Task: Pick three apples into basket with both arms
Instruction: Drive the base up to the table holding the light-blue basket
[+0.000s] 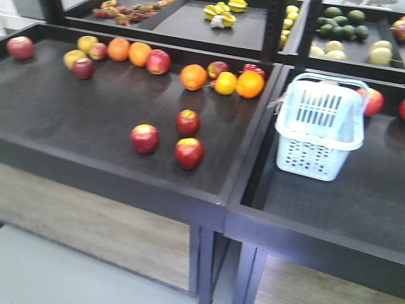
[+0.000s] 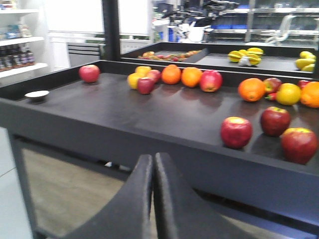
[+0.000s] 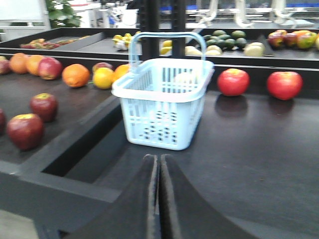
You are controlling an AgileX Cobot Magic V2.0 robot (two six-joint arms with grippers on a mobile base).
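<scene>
nothing has been picked yet: the three apples [image 1: 188, 122] are seen clustered on the table [image 1: 76, 107], well apart from the basket [image 1: 316, 155] on the neighbouring table [image 1: 329, 202]. the left gripper [image 2: 153, 169] and right gripper [image 3: 159, 169] are held closed and empty, so all three picks are judged to remain.

In the front view the basket [image 1: 316, 152] is hiding part of a bright red apple [image 1: 374, 101] behind it. In the right wrist view the left edge is cutting off one dark red apple [image 3: 1, 121], and the bottom edge is cropping the right hand [image 3: 159, 159]. The left wrist view is likewise cropping the left hand [image 2: 153, 158].
</scene>
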